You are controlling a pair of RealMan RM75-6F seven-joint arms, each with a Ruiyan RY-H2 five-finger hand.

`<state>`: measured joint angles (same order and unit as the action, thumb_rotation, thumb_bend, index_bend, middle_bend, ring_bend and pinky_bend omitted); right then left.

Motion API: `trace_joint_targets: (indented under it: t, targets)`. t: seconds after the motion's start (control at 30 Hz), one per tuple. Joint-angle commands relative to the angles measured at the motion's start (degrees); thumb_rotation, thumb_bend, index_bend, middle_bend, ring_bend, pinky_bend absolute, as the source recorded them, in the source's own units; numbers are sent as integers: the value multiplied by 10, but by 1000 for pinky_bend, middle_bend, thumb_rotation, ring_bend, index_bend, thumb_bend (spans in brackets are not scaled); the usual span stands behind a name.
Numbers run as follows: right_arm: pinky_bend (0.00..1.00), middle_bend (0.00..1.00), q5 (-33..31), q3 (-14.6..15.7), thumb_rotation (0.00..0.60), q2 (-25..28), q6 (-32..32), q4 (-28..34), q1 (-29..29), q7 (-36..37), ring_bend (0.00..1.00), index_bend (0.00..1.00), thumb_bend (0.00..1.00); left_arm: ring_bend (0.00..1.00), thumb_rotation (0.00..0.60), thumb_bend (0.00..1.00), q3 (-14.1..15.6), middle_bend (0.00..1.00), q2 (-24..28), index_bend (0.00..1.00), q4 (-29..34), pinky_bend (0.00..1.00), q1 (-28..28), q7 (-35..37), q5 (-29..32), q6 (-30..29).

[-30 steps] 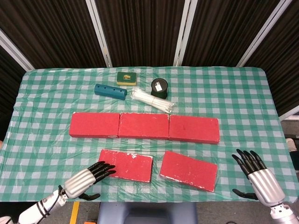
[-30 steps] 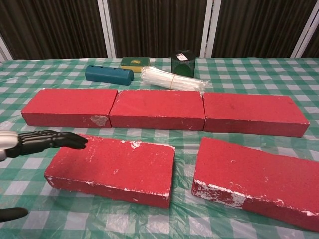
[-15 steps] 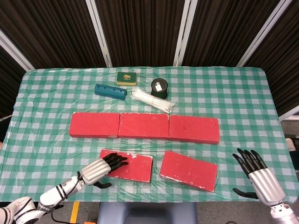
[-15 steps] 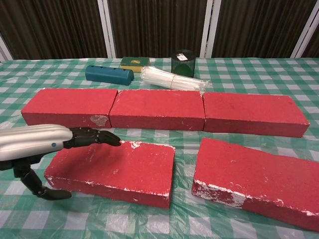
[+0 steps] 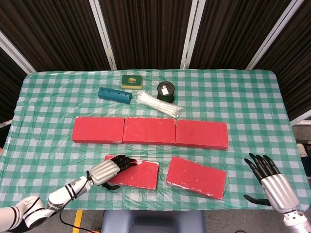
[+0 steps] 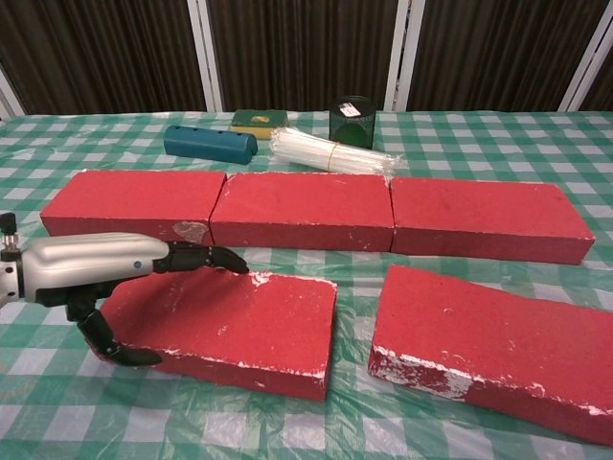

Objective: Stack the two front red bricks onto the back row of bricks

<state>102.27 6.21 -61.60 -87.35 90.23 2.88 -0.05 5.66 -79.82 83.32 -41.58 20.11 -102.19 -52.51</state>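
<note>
Seemingly stiff, heavy and gritty, the left front brick (image 5: 132,171) lies before the back row (image 5: 149,131), left hand (image 5: 107,171) straddling its end unclenched, right hand (image 5: 271,188) released.

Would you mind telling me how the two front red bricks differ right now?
The front left brick has the left hand over its left end, fingers on top, thumb by its front edge; the front right brick is untouched. The right one is angled more to the back row. Both are red, with chipped white edges.
</note>
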Motion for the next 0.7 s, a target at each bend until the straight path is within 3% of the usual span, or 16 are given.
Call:
trace_joint_targets:
  t: [0.03,0.7]
  targets:
    - [0,0,1,0,533,0,0,0,0,-1,0,0,142,0,600,283,-2,0,-4,0,-6,0,-5,-1,7,1]
    - [0,0,-8,-3,534,-4,14,3,4,-11,0,0,143,0,600,287,3,0,-13,0,-26,0,-33,-3,45,30]
